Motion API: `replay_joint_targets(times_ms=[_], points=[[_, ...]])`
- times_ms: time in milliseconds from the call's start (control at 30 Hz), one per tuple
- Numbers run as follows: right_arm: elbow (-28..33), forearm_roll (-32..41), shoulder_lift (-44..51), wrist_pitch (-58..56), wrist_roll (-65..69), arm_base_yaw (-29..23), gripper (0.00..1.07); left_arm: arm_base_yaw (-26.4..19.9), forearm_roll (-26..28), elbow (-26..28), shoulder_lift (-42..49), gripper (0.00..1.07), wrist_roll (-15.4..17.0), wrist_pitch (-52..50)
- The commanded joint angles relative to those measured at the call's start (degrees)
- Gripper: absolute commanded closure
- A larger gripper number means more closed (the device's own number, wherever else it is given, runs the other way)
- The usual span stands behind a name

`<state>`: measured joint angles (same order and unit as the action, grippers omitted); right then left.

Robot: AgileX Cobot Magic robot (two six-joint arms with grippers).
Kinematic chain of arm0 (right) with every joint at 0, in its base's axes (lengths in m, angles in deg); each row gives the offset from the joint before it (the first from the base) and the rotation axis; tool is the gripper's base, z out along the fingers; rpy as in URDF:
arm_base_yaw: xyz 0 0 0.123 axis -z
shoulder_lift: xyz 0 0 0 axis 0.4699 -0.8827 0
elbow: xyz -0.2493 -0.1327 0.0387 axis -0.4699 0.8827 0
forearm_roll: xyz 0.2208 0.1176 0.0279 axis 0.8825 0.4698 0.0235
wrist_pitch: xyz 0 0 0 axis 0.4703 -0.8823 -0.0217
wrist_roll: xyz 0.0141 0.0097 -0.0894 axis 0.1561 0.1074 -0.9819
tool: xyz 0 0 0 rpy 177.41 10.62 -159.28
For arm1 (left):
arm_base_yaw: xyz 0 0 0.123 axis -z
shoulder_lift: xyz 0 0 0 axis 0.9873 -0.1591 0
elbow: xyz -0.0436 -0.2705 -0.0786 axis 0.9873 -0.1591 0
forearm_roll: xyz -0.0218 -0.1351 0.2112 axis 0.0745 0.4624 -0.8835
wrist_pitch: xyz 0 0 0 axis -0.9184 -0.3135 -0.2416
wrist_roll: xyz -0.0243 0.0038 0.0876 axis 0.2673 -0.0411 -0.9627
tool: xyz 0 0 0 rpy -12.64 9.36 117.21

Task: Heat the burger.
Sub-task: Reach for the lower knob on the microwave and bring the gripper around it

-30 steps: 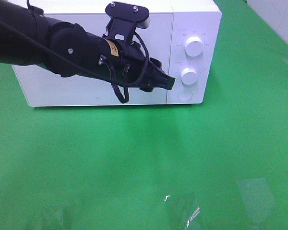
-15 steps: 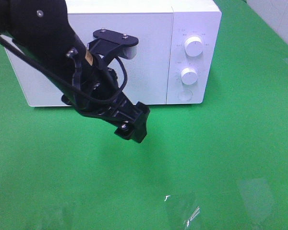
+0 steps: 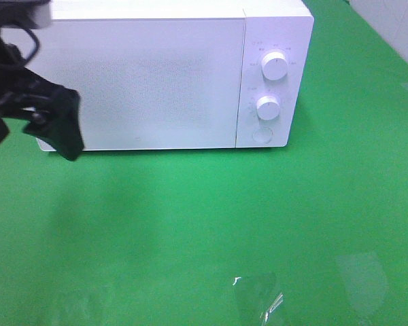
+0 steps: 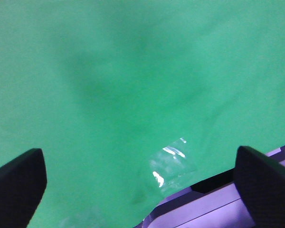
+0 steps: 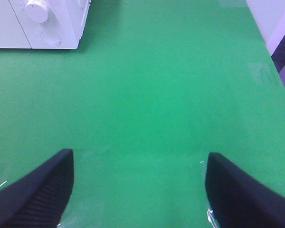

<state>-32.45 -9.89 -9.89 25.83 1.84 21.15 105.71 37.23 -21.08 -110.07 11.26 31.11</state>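
1 shut microwave (image 3: pixel 170 75) with 2 knobs (image 3: pixel 275 66) sits on green cloth (image 3: pixel 224 217); left gripper (image 4: pixel 140 183) and right gripper (image 5: pixel 137 185) gape wide, empty.

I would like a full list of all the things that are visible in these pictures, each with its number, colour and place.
microwave: one, white, door shut, at the far side of the cloth
knobs: two, white, one above the other on the microwave's right panel
round button: one, white, below the lower knob
cloth: one, green, covering the table
burger: none in view
left pincer: one, black, open, nothing between its fingers, near the microwave's left end
right pincer: one, black, open, nothing between its fingers, above the cloth
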Motion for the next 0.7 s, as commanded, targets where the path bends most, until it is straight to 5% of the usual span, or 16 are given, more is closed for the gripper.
replay_joint_targets(times_ms=[33,167,433,700], points=[[0.1,0.2,0.5,-0.1,-0.1,0.1,0.35,-4.1,0.1,0.2,2.9,0.06,-1.0,2.7],[0.1,0.2,0.5,-0.1,-0.1,0.1,0.35,-13.1,-0.2,0.1,9.6,0.06,-4.2,7.1],[0.1,0.2,0.5,-0.1,-0.1,0.1,0.35,-20.1,-0.2,-2.5,16.3,0.06,-6.8,8.4],[0.1,0.2,0.5,-0.1,-0.1,0.1,0.35,-23.3,-1.0,-17.0,32.0,0.06,-7.7,7.5]])
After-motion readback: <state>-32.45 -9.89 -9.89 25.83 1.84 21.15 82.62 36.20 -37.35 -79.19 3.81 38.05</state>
